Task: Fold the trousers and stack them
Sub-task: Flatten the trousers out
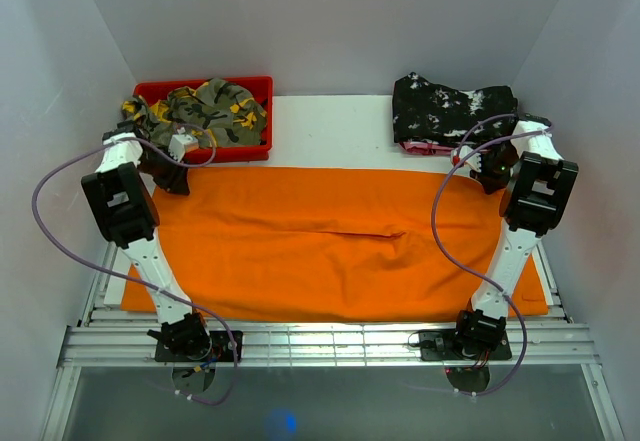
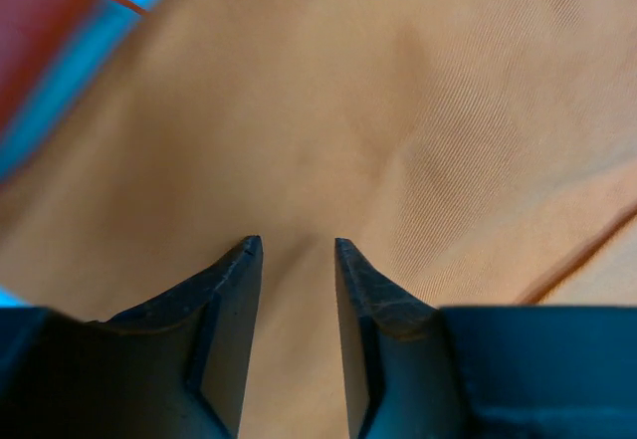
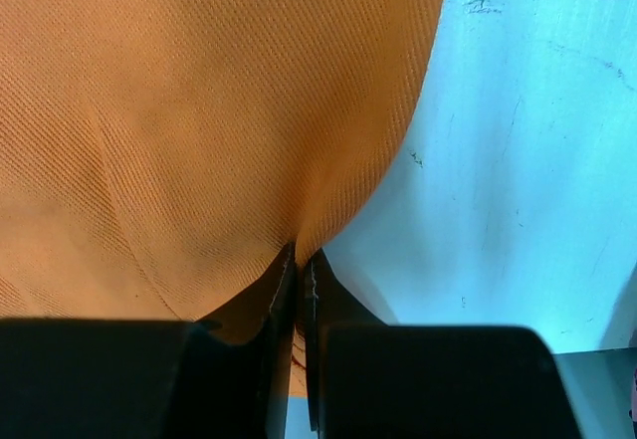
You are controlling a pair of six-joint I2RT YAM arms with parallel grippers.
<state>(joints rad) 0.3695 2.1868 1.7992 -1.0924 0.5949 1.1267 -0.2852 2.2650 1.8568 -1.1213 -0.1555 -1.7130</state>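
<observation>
Between the two arms, one pair of orange trousers [image 1: 330, 251] is spread flat across the white surface [image 1: 330, 121], with its far edge reaching both end effectors. At the cloth's far left corner, the left end effector [image 2: 297, 245] is held with its fingers spread; a gap is shown between the tips, and orange fabric is seen just beyond them. At the far right corner, the right end effector [image 3: 302, 255] is pressed together, with a small fold of the trousers' edge pinched at its tips. Just beyond the left end effector, one red bin [image 1: 200, 82] is set, and one camouflage garment [image 1: 205, 111] is heaped in it. Beyond the right end effector, one black speckled garment [image 1: 450, 106] is laid on the surface.
</observation>
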